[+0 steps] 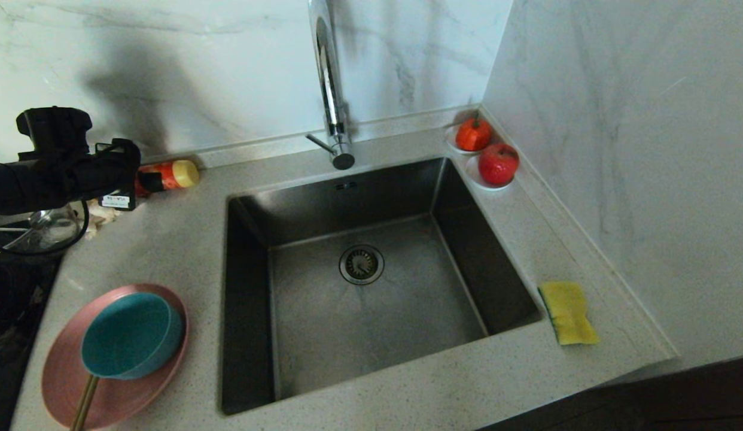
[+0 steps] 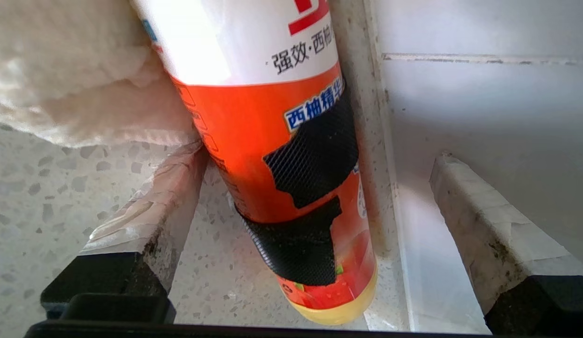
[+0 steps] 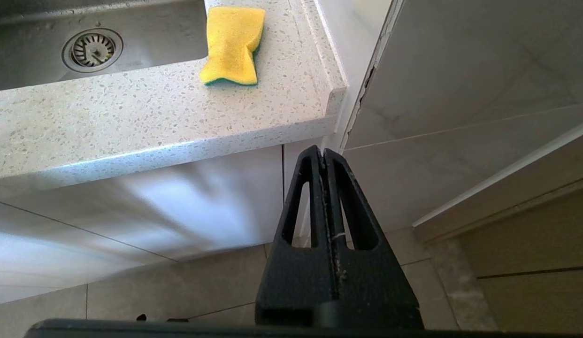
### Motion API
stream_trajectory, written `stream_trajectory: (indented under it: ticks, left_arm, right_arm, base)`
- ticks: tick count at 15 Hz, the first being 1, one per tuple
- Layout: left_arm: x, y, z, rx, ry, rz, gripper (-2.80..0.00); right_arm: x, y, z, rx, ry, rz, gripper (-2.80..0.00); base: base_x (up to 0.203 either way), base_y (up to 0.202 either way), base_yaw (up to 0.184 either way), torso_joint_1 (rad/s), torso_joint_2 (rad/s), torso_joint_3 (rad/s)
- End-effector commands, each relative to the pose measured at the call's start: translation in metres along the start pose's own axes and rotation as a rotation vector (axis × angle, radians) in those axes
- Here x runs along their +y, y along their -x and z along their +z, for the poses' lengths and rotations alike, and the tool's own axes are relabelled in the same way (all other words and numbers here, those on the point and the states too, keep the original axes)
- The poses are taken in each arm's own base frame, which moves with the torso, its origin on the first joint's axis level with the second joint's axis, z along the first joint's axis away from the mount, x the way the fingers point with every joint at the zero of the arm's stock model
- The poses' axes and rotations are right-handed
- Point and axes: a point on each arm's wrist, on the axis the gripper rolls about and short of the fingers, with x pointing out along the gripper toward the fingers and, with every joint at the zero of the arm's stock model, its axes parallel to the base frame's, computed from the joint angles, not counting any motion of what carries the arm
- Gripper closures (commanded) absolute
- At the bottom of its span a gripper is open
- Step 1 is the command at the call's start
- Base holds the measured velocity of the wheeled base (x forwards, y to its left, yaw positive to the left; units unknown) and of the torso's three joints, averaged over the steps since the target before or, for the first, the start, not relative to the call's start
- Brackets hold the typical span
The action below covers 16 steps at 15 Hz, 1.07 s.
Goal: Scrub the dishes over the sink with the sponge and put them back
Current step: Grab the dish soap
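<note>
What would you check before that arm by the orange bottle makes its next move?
1. Left gripper open: ok.
2. Orange bottle lies between its fingers, untouched: ok.
3. Sponge free on the counter right of the sink: ok.
4. Teal bowl sits on the pink plate: ok.
5. Right gripper shut, parked below the counter: ok.
6. Bottle cap closed: cannot tell.

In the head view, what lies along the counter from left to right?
Pink plate with teal bowl on it → sink with drain strainer → yellow sponge. Along the back: left gripper open at the orange bottle → tap → two red fruits.
</note>
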Motion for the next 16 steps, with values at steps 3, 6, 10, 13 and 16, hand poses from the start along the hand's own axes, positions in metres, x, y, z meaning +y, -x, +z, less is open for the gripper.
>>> stream_trajectory:
  ticks: [3, 6, 10, 13, 16]
  left_arm:
    - [0.0039, -0.0033, -0.0001, 0.004, 0.007, 0.01, -2.8]
    - [0.0013, -0.0021, -0.0003, 0.005, 0.003, -0.002, -2.8]
    - [-0.0014, -0.0035, -0.004, 0.007, -0.011, -0.03, -2.8]
    - [-0.0005, -0.005, -0.0072, 0.014, -0.012, -0.027, -2.8]
    - [-0.0013, -0.0051, -0.0081, 0.015, -0.017, -0.033, -1.43]
  right_arm:
    - [0.0, 0.0, 0.0003, 0.0, 0.001, 0.0, 0.0]
    - [0.0, 0.0001, 0.0004, -0.002, 0.0, 0.0, 0.0]
    - [0.0, 0.0, 0.0004, -0.001, 0.0, 0.0, 0.0]
    - [0.0, 0.0, 0.0004, -0.001, 0.0, 0.0, 0.0]
    - [0.0, 0.0001, 0.0004, -0.002, 0.001, 0.0, 0.0]
  base:
    - [0.0, 0.0, 0.0, 0.0, 0.0, 0.0]
    - [0.0, 0.0, 0.0, 0.0, 0.0, 0.0]
    - [0.0, 0.0, 0.0, 0.0, 0.0, 0.0]
    - [0.0, 0.0, 0.0, 0.0, 0.0, 0.0]
    - [0.0, 0.0, 0.0, 0.0, 0.0, 0.0]
